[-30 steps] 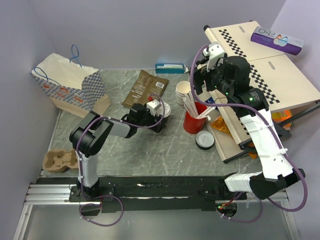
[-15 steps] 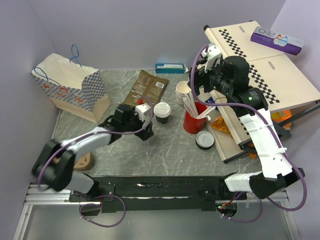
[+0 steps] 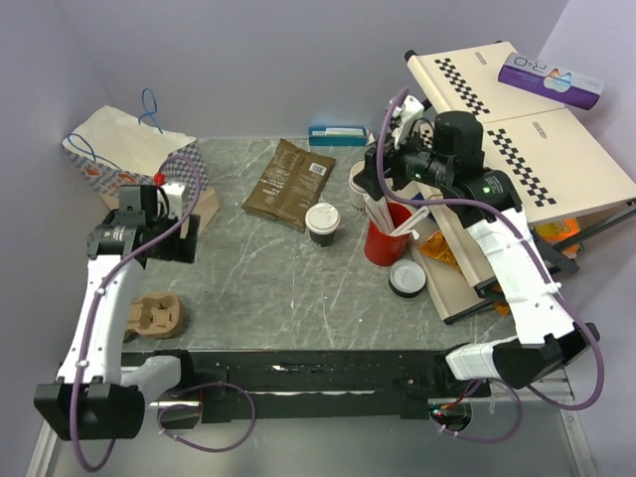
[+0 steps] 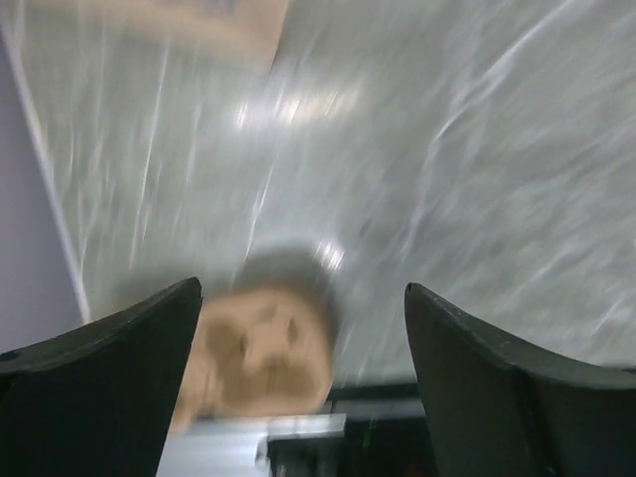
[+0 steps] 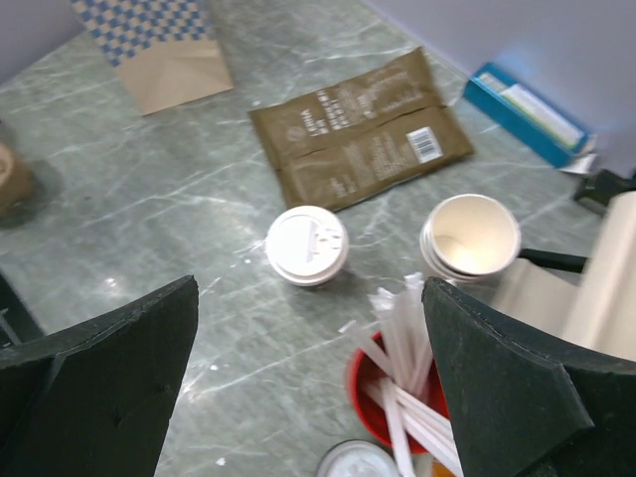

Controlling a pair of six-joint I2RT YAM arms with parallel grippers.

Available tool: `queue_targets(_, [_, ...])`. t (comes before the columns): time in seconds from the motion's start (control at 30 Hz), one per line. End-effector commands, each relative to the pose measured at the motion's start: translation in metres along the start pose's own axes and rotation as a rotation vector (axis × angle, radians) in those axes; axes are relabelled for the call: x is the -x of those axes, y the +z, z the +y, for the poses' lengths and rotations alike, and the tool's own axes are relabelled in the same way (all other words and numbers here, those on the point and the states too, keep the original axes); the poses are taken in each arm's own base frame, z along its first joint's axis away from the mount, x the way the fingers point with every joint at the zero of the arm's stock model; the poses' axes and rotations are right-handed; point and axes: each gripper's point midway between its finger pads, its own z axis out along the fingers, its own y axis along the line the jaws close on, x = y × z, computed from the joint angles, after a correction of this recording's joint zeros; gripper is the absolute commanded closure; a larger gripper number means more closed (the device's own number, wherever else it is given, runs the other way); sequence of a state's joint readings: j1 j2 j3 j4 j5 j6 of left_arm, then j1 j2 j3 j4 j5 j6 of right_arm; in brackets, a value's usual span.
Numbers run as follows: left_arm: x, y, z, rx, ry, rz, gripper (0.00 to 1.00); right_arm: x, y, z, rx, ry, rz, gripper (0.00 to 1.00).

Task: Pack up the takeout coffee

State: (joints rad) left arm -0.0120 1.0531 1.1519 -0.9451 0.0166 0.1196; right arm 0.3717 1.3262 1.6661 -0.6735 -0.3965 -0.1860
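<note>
**Coffee upright mid-counter, both grippers wide and empty**

- takeout coffee [image 3: 321, 223] stands upright on the counter, about midway between left and right edges, a bit toward the far edge. White lid is on. Nothing touches it
- it sits just off the near corner of the brown coffee pouch [image 3: 290, 182], which lies flat. The red cup [image 3: 386, 238] of white sticks is near it on the right-edge side, with a gap between them
- stack of lidless cream cups [image 3: 360, 184] stands just behind the red cup, toward the far edge
- right gripper [image 3: 383, 169] hangs in the air above the cream cups and red cup, jaws spread wide, holding nothing. Its wrist view looks down on the coffee lid [image 5: 306, 244], which is between the two fingers in frame but well below them
- left gripper [image 3: 184, 234] is at the counter's left edge, just beside the paper bag [image 3: 139, 169] in the far left corner. Jaws wide, nothing between them. Well apart from the coffee
- left wrist view is motion-blurred: only bare counter and the cardboard cup carrier [image 4: 263, 348] below can be made out
- cup carrier lies at the near left corner
- round black-rimmed lid [image 3: 407, 278] lies flat toward the right edge, near side of the red cup
- teal box [image 3: 338, 134] at the far edge, behind the pouch
</note>
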Motion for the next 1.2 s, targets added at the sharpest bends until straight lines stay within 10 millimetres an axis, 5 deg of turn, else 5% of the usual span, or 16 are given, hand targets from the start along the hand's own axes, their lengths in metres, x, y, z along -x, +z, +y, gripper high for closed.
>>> queue_targets(0.0, [-0.067,-0.024,0.041,0.144,-0.022,0.297,0.14,0.011,0.008,0.025,0.118,0.038,-0.020,0.01])
queue_targets(0.13, [-0.094,-0.019,0.070,0.200,-0.082,0.340,0.18,0.006,0.013,0.048,0.192,0.004,0.019,0.01])
queue_targets(0.4, [-0.108,0.005,0.110,0.186,-0.292,0.313,0.30,0.008,0.025,0.056,0.215,-0.007,0.094,0.01])
queue_targets(0.63, [-0.122,0.019,0.118,0.128,-0.354,0.371,0.43,0.008,0.029,0.056,0.200,-0.033,0.108,0.01])
queue_targets(0.8, [-0.126,0.019,0.113,0.100,-0.342,0.381,0.37,0.004,0.027,0.052,0.170,-0.046,0.111,0.01])
queue_targets(0.93, [-0.126,0.011,0.105,0.013,-0.154,0.355,0.31,0.000,0.027,0.052,0.169,-0.043,0.119,0.01])
queue_targets(1.03, [-0.129,-0.004,0.083,-0.181,0.126,0.343,0.30,-0.003,0.028,0.054,0.181,-0.035,0.126,0.01])
queue_targets(1.17, [-0.137,-0.011,0.079,-0.349,0.521,0.337,0.29,-0.005,0.032,0.059,0.210,-0.017,0.134,0.01])
